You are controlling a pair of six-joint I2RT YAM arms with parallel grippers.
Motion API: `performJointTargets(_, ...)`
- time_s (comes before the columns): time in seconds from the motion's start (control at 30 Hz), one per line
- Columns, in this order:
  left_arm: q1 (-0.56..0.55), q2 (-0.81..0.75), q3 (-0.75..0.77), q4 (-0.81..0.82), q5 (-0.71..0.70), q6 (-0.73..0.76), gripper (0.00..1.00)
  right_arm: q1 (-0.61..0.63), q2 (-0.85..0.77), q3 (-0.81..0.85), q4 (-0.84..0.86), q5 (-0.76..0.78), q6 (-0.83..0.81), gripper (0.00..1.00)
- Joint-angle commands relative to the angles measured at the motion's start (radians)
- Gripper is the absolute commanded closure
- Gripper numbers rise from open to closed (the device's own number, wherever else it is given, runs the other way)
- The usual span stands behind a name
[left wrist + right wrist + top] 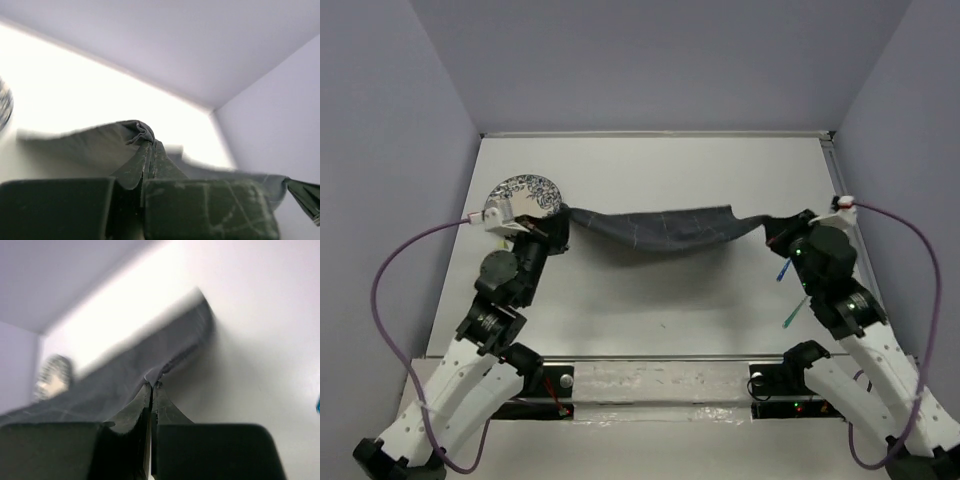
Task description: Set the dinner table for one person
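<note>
A dark grey checked cloth placemat [660, 228] hangs stretched between my two grippers above the white dinner table [660, 300]. My left gripper [560, 217] is shut on its left corner, seen bunched at the fingertips in the left wrist view [142, 132]. My right gripper [772, 228] is shut on its right corner, and the cloth [125, 375] runs away from the closed fingertips in the right wrist view. A blue-patterned white plate [525, 193] lies on the table at the far left, just behind the left gripper.
A blue-handled utensil [785, 268] and a green-handled one [794, 310] lie on the table beside the right arm. Grey walls close in the table at the back and both sides. A taped strip [660, 380] runs along the near edge between the arm bases.
</note>
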Motion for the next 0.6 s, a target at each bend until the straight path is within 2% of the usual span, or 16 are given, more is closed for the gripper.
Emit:
performJointTargets(0.0, -0.002, -0.088, 0.200, 0.013, -0.047, 0.048, 1.00, 0.000, -0.110, 0.314, -0.105, 0.086, -0.193, 1.00)
performJointTargets(0.13, -0.002, -0.086, 0.329, 0.013, -0.057, 0.087, 1.00, 0.000, -0.079, 0.514, -0.158, 0.076, -0.264, 1.00)
performJointTargets(0.27, -0.003, -0.015, 0.409, 0.017, -0.083, 0.122, 1.00, 0.000, 0.002, 0.599, -0.155, 0.144, -0.325, 1.00)
performJointTargets(0.57, 0.003, 0.132, 0.337, 0.091, -0.146, 0.113, 1.00, 0.000, 0.203, 0.572, -0.044, 0.204, -0.374, 1.00)
